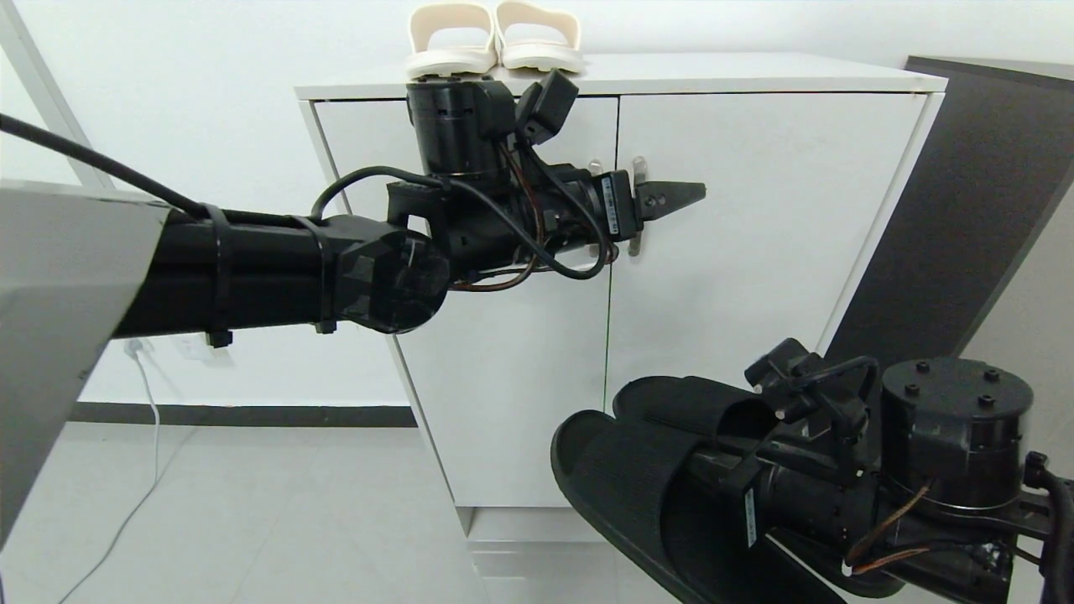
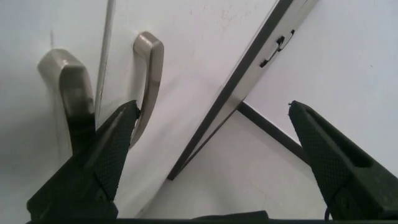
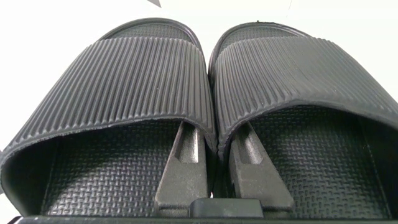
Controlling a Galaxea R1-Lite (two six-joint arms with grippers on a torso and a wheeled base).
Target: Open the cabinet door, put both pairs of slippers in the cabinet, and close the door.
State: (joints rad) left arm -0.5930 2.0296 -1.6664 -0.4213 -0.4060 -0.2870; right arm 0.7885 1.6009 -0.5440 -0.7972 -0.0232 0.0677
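1. Two black slippers (image 1: 638,453) are held side by side at near right, low before the cabinet (image 1: 755,74); the right gripper (image 3: 216,134) clamps their inner walls together.
2. We see the left gripper (image 2: 211,106) spread wide at the door handles (image 2: 149,68), gripping nothing.
3. White slippers (image 1: 495,38) sit on the cabinet top, above the left door; doors (image 1: 738,277) closed.

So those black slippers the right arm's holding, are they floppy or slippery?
Probably light: the black slippers stick out from one end effector without sagging. Likely fairly stiff, since the ribbed straps hold their arch. The textured footbeds should resist slipping, though they are pinched only where they meet.
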